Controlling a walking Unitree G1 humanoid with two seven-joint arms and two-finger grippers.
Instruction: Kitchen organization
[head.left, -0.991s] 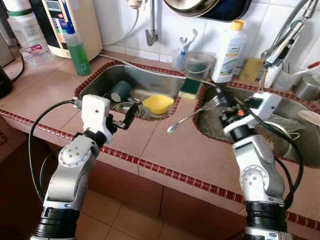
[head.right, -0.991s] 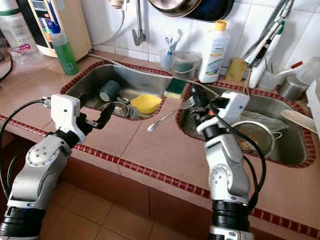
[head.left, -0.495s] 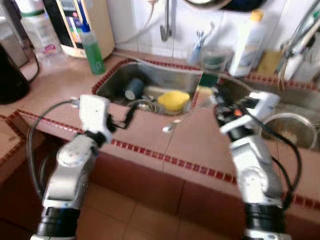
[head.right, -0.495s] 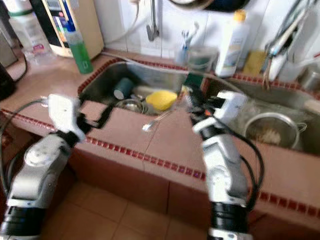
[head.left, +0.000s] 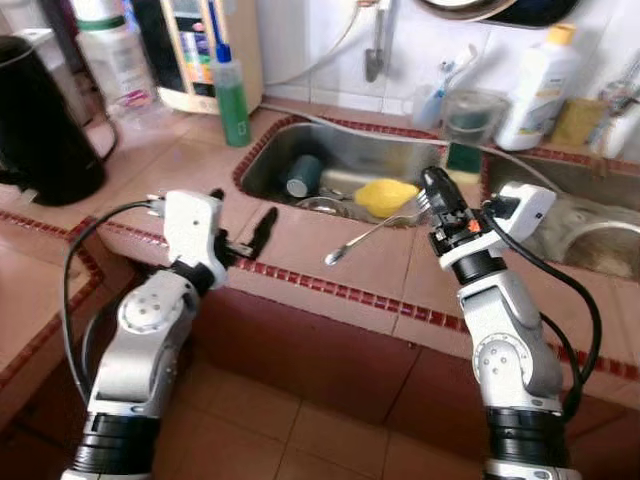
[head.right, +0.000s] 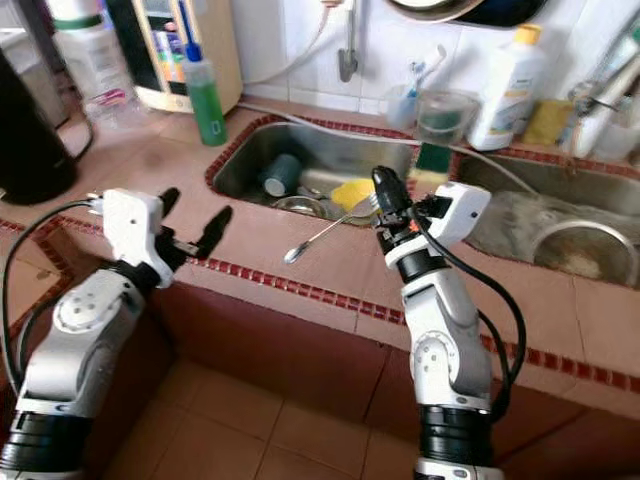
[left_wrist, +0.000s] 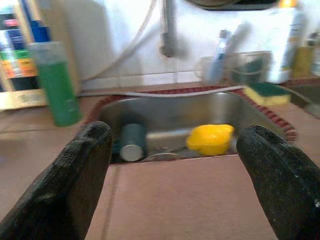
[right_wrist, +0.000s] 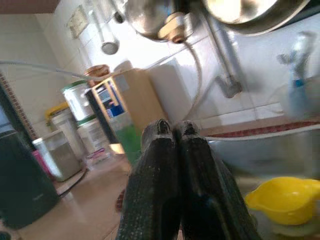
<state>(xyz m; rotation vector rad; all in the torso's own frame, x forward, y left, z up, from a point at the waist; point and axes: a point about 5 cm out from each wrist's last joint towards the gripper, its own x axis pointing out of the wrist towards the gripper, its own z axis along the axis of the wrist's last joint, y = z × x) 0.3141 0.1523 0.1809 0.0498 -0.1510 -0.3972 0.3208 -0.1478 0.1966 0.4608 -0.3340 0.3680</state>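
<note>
Two black-fingered grippers over the terracotta tiled counter (head.left: 300, 240): right gripper (head.left: 432, 190) pinched shut on a long silver fork (head.left: 372, 232), near the steel sink (head.left: 340, 160); left gripper (left_wrist: 175, 175) spread wide, holding nothing, facing a yellow plastic bowl (left_wrist: 210, 139); fingertips (right_wrist: 162, 131) pressed together in the right wrist view.

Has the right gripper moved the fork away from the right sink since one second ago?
Yes. The right gripper, shut on the fork, has carried it leftward from the right sink's rim; it is now before the yellow bowl in the left sink.
</note>
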